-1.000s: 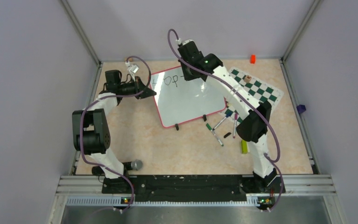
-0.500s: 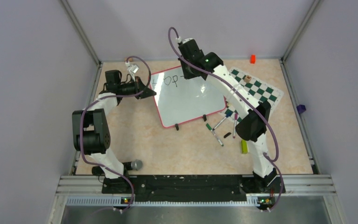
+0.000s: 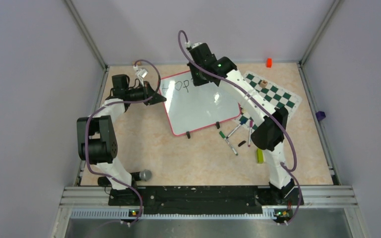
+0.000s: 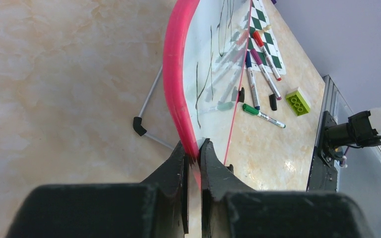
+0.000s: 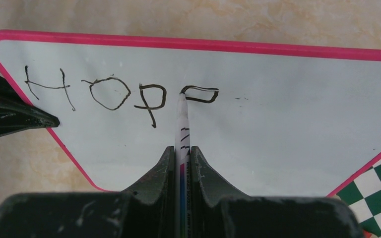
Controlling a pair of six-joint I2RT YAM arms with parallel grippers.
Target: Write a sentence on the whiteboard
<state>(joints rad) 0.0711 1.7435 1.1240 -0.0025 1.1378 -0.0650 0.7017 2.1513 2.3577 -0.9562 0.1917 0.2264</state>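
Note:
The whiteboard with a red-pink rim lies tilted on the table. Its top line reads "HOP" followed by a small closed loop. My left gripper is shut on the board's left rim, with the jaws pinching the edge. My right gripper is shut on a white marker. The marker's tip touches the board at the left end of the loop. The jaws stand just above the board.
A green-and-white chess mat lies right of the board. Several loose markers and a green brick lie near the right arm. An orange block is at the back. A grey round-headed object lies by the left base.
My right gripper has shifted a little to the left along the top line and now covers the stroke after "HOP" in the top view. The left arm and board have not moved.

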